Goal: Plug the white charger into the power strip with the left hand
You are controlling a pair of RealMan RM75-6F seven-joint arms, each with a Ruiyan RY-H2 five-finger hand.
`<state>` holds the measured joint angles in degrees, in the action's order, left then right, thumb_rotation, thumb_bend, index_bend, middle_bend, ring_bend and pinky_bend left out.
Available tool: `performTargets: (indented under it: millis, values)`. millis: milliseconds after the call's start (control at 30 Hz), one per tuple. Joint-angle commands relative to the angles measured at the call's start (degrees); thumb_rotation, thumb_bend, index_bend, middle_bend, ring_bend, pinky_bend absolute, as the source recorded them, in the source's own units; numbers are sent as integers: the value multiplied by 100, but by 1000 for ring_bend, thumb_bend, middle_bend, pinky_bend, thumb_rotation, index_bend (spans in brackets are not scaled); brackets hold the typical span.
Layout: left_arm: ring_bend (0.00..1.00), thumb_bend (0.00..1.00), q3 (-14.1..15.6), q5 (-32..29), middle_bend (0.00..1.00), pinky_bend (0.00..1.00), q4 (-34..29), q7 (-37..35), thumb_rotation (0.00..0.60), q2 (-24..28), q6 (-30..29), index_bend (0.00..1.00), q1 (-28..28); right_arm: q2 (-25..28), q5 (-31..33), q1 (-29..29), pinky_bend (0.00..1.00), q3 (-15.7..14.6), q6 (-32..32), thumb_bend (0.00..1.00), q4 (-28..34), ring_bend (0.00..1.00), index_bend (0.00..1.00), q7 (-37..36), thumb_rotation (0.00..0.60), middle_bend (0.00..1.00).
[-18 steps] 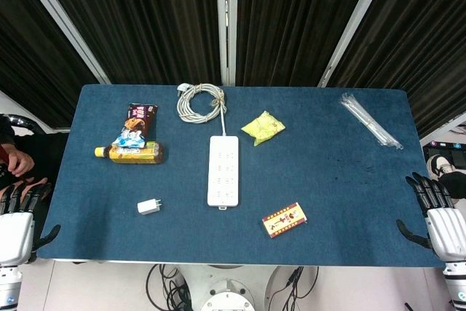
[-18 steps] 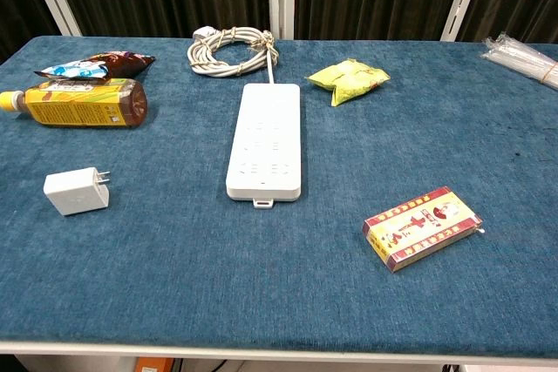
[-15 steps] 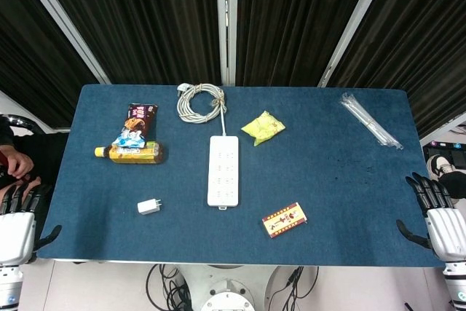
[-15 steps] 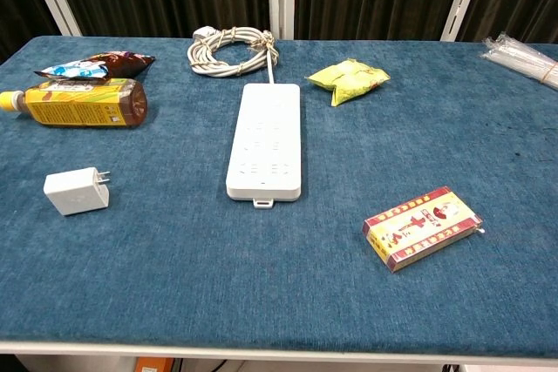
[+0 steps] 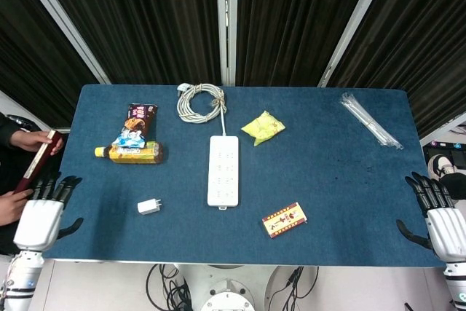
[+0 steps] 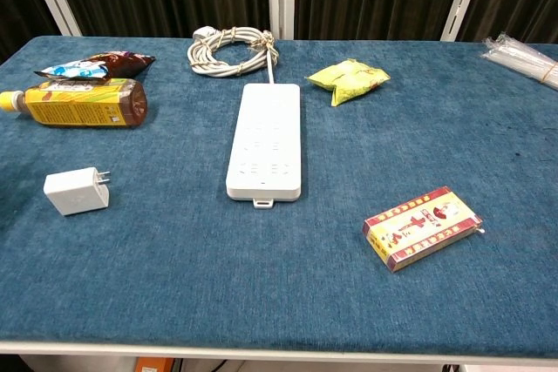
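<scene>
The white charger (image 5: 149, 206) (image 6: 77, 191) lies on the blue table left of the white power strip (image 5: 223, 170) (image 6: 265, 138), its prongs pointing toward the strip. The strip's coiled cable (image 5: 200, 101) (image 6: 231, 50) lies behind it. My left hand (image 5: 42, 216) hovers open at the table's front left corner, well left of the charger, fingers spread and holding nothing. At the front right edge my right hand (image 5: 437, 218) is open and off the table. Neither hand shows in the chest view.
A bottle (image 5: 131, 153) and snack packets (image 5: 137, 123) lie at the left, a yellow packet (image 5: 263, 127) right of the strip's back end, a red box (image 5: 284, 219) at the front right, clear wrapped sticks (image 5: 370, 121) at the far right. A person's hands (image 5: 29, 140) hold something at the left edge.
My left hand has moved to the right, toward the table's front left corner. The person at the left has raised an object. The right hand has stayed still.
</scene>
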<state>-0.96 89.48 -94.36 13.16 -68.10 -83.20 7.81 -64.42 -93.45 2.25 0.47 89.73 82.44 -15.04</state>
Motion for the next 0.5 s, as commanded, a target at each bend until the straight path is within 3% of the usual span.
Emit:
performTargets:
  millis: [33, 200, 500]
  values:
    - [44, 172, -107, 100, 135, 0, 118, 269, 600, -291, 794, 147, 592, 27, -40, 11, 0, 5, 36, 214, 10, 0, 0, 10, 600, 21]
    - [44, 172, -240, -330, 102, 0, 383, 794, 600, -810, 1550, 111, 1027, 78, -97, 13, 0, 14, 115, 213, 52, 0, 0, 35, 600, 22]
    - [44, 172, -365, -706, 90, 0, 942, 1196, 600, -1590, 1842, 92, 1352, 54, 4, -8, 0, -5, 48, 212, -9, 0, 0, -30, 600, 22]
